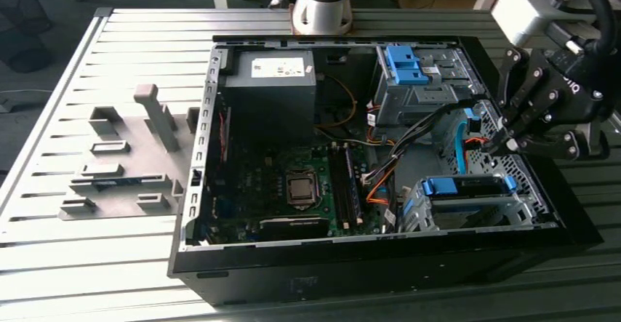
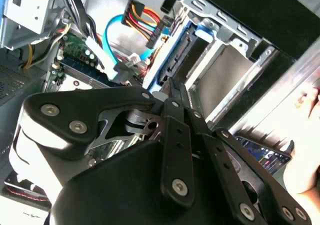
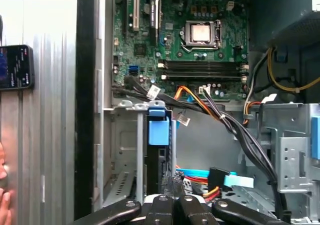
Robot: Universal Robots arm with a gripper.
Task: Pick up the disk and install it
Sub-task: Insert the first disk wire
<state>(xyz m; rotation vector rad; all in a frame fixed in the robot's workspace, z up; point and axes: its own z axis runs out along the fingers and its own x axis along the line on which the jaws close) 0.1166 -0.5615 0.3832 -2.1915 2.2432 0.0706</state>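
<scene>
On the grey slatted surface [image 1: 116, 264], an open computer case [image 1: 388, 260] is lying; the claw [image 1: 507, 146] is hovering inside it, fingers together, just above the disk [image 3: 159, 130] sitting in its cage.

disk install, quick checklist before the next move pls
1. disk in the drive cage slot: ok.
2. disk fully seated: cannot tell.
3. tool lined up at the disk's near end: ok.
4. cables clear of the tool: not ok, they lie close beside it.
5. person's hand away from the case: not ok, it is just beside it.
</scene>
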